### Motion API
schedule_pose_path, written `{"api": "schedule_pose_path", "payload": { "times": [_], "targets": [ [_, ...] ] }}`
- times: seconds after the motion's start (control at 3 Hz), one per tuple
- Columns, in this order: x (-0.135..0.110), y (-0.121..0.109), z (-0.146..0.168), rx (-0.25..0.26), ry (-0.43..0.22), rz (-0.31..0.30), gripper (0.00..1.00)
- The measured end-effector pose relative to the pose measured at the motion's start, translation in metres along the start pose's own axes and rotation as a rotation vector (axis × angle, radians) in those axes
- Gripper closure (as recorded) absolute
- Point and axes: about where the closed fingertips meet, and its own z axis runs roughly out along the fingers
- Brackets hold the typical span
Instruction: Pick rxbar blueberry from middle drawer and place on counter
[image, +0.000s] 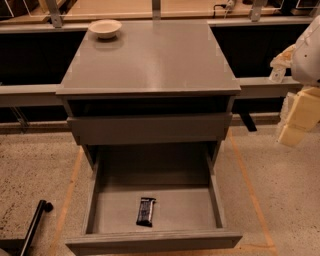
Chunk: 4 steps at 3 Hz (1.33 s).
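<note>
The rxbar blueberry (145, 211), a dark flat bar with pale lettering, lies on the floor of the middle drawer (152, 241), near its front and slightly left of centre. The middle drawer is pulled fully open towards me. The counter (150, 60) is the grey glossy top of the cabinet. My gripper (296, 126), cream-coloured under a white arm, hangs at the right edge of the view, to the right of the cabinet and about level with the upper drawer, well away from the bar and holding nothing I can see.
A pale shallow bowl (105, 28) stands on the counter's far left corner. The shallower upper drawer front (150, 128) sticks out slightly above the open drawer. A long grey ledge (30, 94) runs behind the cabinet. A black bar (35, 222) leans at the lower left on the speckled floor.
</note>
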Motion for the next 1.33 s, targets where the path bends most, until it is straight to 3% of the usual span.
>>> {"api": "schedule_pose_path", "payload": {
  "times": [0.33, 0.67, 1.0, 1.33],
  "targets": [
    [0.0, 0.0, 0.0, 0.0, 0.0, 0.0, 0.0],
    [-0.017, 0.003, 0.018, 0.008, -0.028, -0.032, 0.0],
    [-0.042, 0.009, 0.061, -0.011, -0.096, -0.093, 0.0],
    [-0.056, 0.014, 0.114, -0.036, -0.159, -0.101, 0.0]
  ]
}}
